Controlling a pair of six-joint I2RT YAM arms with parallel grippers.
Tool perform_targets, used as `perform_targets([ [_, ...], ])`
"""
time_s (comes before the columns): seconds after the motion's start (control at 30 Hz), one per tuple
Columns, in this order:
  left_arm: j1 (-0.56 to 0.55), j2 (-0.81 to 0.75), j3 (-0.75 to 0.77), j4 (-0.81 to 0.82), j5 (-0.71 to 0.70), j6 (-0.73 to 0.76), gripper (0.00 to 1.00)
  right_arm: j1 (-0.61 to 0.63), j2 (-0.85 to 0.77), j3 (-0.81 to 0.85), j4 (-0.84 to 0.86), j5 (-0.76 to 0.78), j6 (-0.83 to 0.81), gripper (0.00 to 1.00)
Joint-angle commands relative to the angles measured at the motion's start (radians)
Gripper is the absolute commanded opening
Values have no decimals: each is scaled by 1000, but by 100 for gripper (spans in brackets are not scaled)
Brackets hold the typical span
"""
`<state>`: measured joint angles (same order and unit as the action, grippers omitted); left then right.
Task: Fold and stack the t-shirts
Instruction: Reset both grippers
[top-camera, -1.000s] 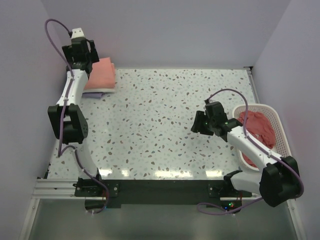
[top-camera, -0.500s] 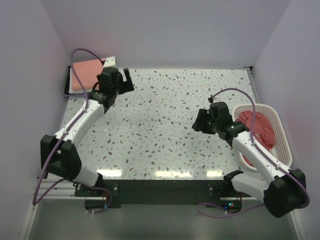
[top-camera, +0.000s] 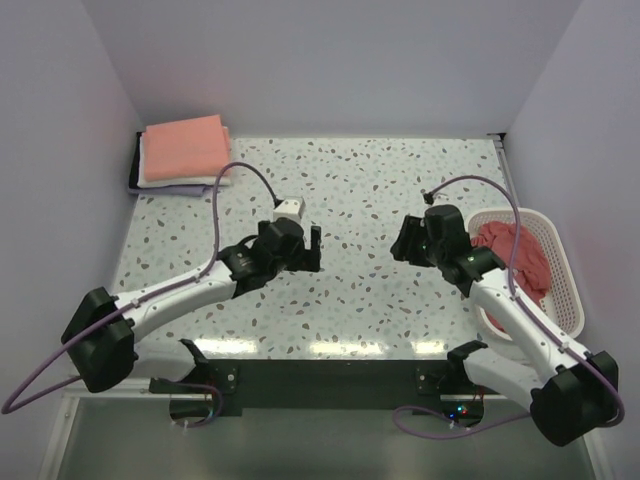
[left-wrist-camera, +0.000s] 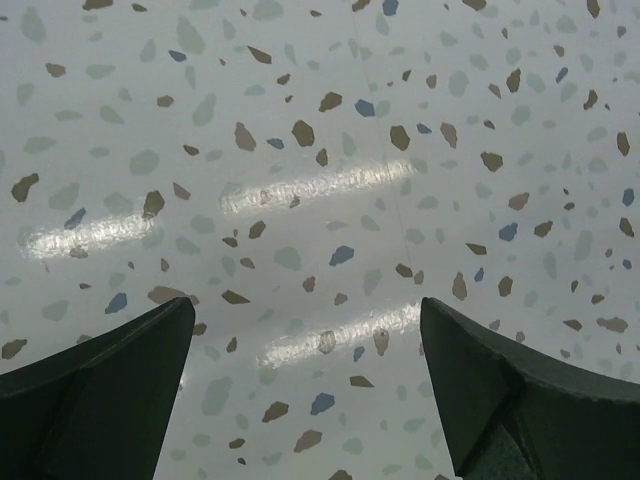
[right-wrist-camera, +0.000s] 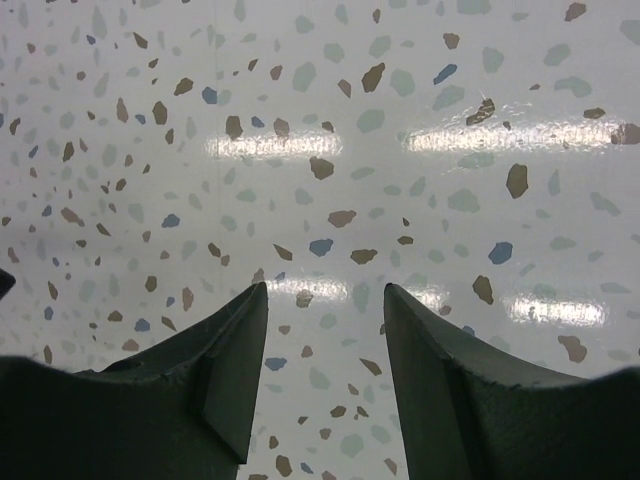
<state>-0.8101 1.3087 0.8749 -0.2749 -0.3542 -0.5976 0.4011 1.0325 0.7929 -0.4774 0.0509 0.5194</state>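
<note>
The left arm (top-camera: 190, 287) comes away from the folded stack (top-camera: 185, 148), now far behind its jaws. Both jaws gape empty, so the shirts (top-camera: 520, 255) in the basket (top-camera: 572, 285) should come next.

Speckled table (top-camera: 350, 190), white lattice basket (top-camera: 566, 280)

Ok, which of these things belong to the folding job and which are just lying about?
Job: folded pink t-shirt; cream t-shirt under it; crumpled red t-shirts on the right.
Lying about: white basket holding them; speckled table.
</note>
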Motion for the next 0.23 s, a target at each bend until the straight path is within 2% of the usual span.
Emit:
perform_targets([
  [0.0,-29,-69,-19,58,-11,-28,100,4,-26,16,9,50,-10,53],
  [0.2,-31,-60,18,59,46,4,100,5,-26,8,31,84,34,52],
])
